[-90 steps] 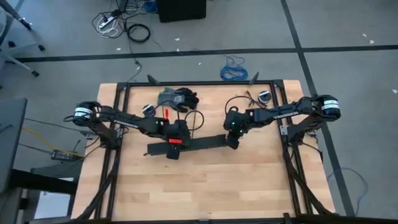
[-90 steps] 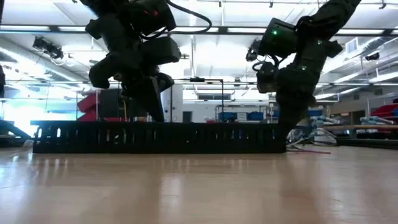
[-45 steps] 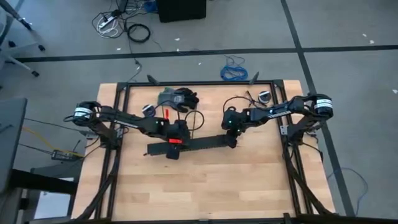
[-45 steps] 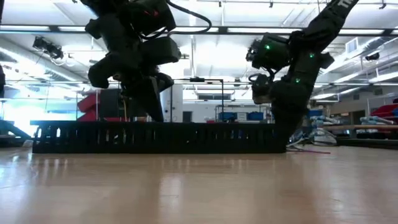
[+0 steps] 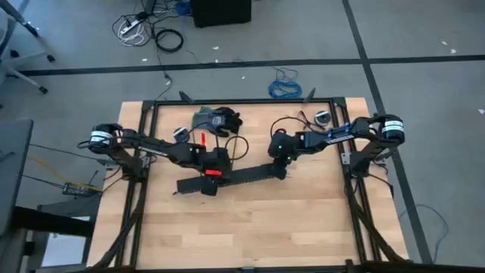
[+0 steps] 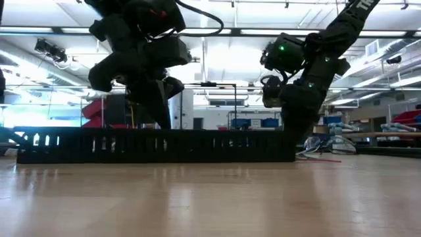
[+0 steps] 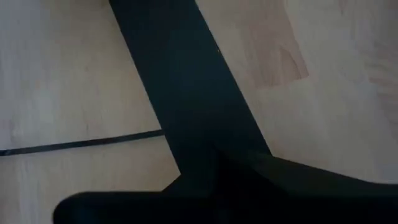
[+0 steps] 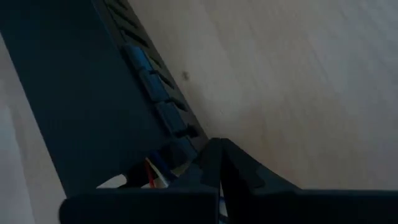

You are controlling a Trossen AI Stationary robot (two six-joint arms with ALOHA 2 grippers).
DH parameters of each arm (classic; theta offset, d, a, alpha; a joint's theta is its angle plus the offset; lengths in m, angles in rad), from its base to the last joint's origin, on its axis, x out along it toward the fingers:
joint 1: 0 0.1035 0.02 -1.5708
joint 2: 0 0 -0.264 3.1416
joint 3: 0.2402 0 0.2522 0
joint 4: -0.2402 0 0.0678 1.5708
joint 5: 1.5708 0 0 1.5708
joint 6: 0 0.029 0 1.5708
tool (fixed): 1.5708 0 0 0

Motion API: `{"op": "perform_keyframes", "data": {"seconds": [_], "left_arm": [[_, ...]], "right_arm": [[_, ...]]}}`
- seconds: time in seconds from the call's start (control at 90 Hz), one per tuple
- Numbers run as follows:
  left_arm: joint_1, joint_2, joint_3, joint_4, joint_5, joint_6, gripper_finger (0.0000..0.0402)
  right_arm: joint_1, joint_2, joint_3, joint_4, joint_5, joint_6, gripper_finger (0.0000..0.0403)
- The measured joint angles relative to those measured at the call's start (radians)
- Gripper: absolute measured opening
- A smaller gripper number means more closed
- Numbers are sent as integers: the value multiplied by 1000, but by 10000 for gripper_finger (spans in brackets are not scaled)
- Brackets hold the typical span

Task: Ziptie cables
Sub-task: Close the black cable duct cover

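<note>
Several thin cables (image 6: 320,157), pink and pale among them, lying flat on the bench (image 5: 250,227) just past the right end of a long black slotted strip (image 5: 242,176). More wire ends, red and white, glimpsed in the right wrist view, tucked against that strip's slotted wall. Strip laid across the middle of the bench, slanting, with its right end a little nearer the far edge than its left.

Right end effector (image 5: 279,168) down at the strip's right end, close by the cables. Cannot tell whether spread, pressed together or pinching anything.

Left end effector (image 5: 209,182) down on the strip toward its left end, with a red mark on the wrist above it. Grip likewise impossible to tell, with only dark strip, a thin black zip tie and pale wood filling its wrist view.

Farther out, near the far edge: a dark glove-like bundle (image 5: 218,119), a small red item (image 5: 203,138) beside it, and a thin dark wire loop (image 5: 239,146) between the two arms. Beyond the far edge, on the floor, a blue coiled cable (image 5: 285,86).
</note>
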Motion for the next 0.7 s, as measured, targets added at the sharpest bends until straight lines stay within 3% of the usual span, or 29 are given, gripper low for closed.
{"op": "perform_keyframes", "data": {"seconds": [0.244, 0.7], "left_arm": [[1, 1, 2, -8, -5, -22, 0], [1, 10, 2, -9, 18, -28, 0]], "right_arm": [[2, -5, 7, -78, 19, 8, 0], [12, 54, 5, 53, -26, 9, 0]]}}
